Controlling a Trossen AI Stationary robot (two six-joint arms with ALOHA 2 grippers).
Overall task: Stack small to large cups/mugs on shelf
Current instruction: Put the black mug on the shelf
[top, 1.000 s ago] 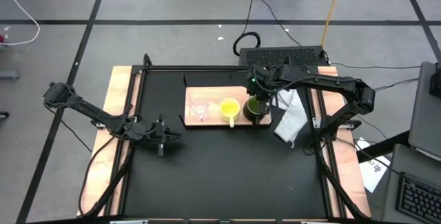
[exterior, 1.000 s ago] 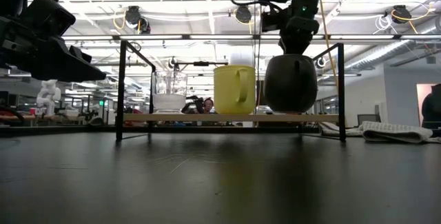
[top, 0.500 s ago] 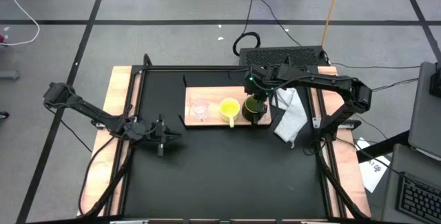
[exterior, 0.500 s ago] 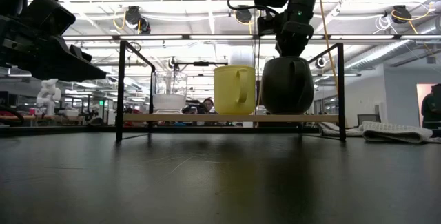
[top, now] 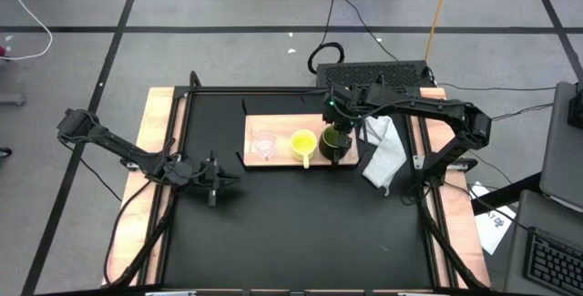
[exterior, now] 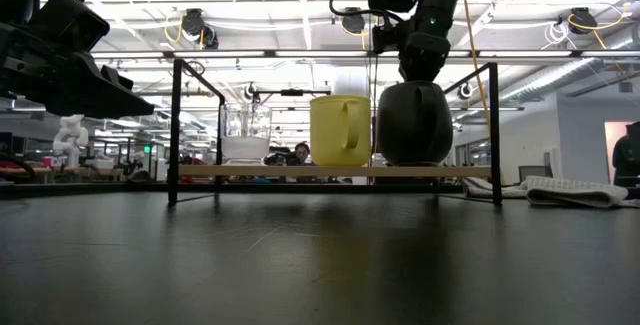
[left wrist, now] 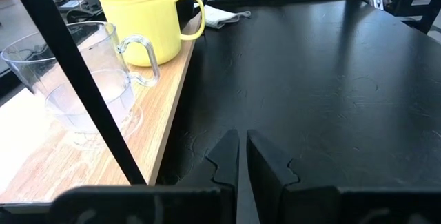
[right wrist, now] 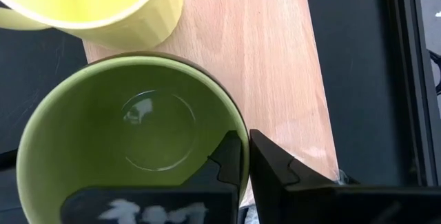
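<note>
The large dark olive-green handled mug [exterior: 414, 123] is being set at the right end of the flat light-brown wooden shelf [top: 278, 121], beside the bright yellow handled mug [top: 304, 144] and small clear glass cup [top: 264, 145]. The right claw [right wrist: 245, 156] is clamped on its rim. Release appears due next, then a straight lift. The left claw [left wrist: 242, 156], pressed together, waits over the black counter [top: 301, 223].

Glass cup [top: 264, 145], yellow mug [top: 304, 143], green mug [top: 337, 141] left to right on shelf [top: 284, 124].

Right gripper [right wrist: 244, 156] pointed down, fingers pinched together; left gripper [left wrist: 241, 156] low over the table, fingers together.
</note>
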